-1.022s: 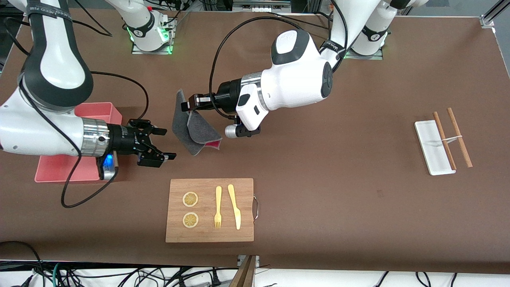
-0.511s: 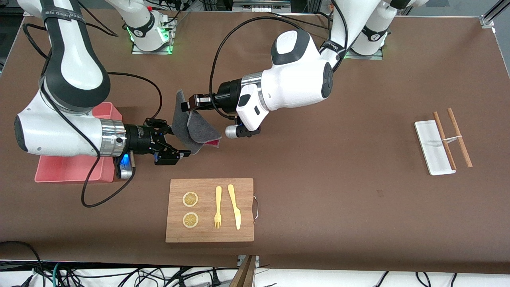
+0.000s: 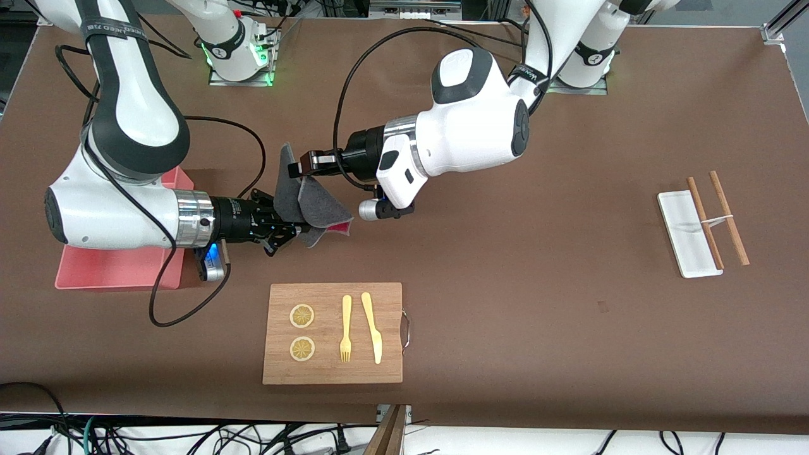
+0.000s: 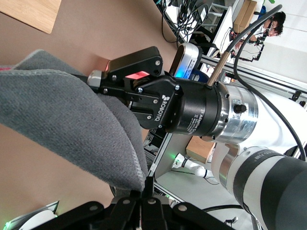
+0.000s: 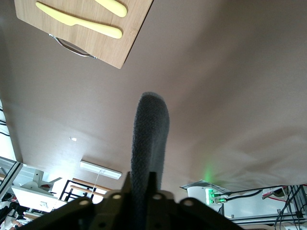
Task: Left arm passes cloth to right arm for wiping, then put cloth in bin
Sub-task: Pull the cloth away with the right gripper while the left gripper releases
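- Front view: the cloth [image 3: 303, 205] hangs in the air over the bare brown desk [image 3: 537, 284], between the two arms, its folds drooping down with a strip of pink showing at the low corner.
- The left gripper [image 3: 296, 168] comes in from the left arm's base and has its fingers pressed together on the cloth's upper edge.
- The right gripper [image 3: 285, 222] reaches in slanting down from the right arm's end, and its fingers are closing on the lower part of the cloth.
- The bin [image 3: 120, 268] sits on the desk under the right arm's forearm, which hides much of it.
- The wooden board [image 3: 333, 333] lies nearer the front camera than the cloth, carrying two lemon slices [image 3: 302, 332], a yellow fork [image 3: 346, 328] and a yellow knife [image 3: 372, 327].
- Toward the left arm's end of the desk lies a white tray [image 3: 687, 234] with two wooden sticks [image 3: 717, 217] propped across it.
- Left wrist view: the cloth [image 4: 67, 129] fills the foreground, one edge running down into the left arm's own fingers [image 4: 144, 203], which are closed on it. The right gripper [image 4: 103, 84] is closing on the cloth from the other end.
- Right wrist view: the cloth [image 5: 149, 143] stands as a narrow grey fold rising out of the right arm's fingers [image 5: 117, 196], which are closing on it. A corner of the board [image 5: 96, 28] with the knife [image 5: 79, 20] shows past it.
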You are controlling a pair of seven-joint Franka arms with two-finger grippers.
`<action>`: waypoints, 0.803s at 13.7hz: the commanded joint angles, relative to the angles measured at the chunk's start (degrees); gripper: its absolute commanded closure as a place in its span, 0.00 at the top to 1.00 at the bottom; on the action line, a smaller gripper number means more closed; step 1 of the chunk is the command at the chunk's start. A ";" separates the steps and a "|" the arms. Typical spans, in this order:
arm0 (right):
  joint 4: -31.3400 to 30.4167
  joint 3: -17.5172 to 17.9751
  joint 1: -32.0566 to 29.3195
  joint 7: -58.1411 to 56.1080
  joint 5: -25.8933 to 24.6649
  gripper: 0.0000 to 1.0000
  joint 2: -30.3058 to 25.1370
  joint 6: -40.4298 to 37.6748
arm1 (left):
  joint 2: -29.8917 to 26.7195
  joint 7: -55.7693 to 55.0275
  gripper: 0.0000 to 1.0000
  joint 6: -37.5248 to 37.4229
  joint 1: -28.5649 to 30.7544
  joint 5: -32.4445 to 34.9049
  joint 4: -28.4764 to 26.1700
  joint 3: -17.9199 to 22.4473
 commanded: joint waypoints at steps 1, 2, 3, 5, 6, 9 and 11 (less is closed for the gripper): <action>-0.05 0.16 -0.31 -0.91 0.94 0.00 -0.12 -0.28 | -0.20 0.09 0.00 0.05 -0.04 -1.98 0.47 0.36; -0.05 0.16 -0.48 -1.09 0.94 0.00 -0.12 -0.28 | -0.29 0.18 0.00 -0.03 0.05 -1.98 0.47 0.28; -0.05 0.16 -0.49 -1.70 1.03 0.00 -0.12 -0.28 | -0.29 0.18 0.00 -0.03 0.05 -1.98 0.47 0.36; -0.05 0.07 -0.66 -1.79 1.03 0.00 -0.12 -0.36 | -0.29 0.18 0.00 -0.03 0.05 -2.07 0.47 0.36; -0.05 0.07 -0.75 -1.88 1.03 0.00 -0.12 -0.37 | -0.29 0.18 0.00 -0.03 0.14 -2.07 0.47 0.36; -0.05 0.07 -0.84 -2.93 0.85 0.00 0.32 -0.98 | -0.91 0.70 0.99 -0.38 1.10 -1.99 0.03 0.36; -0.14 -0.02 -0.92 -5.03 0.24 0.00 0.85 -2.90 | -2.84 0.70 1.00 -0.82 3.11 -1.98 -2.42 0.36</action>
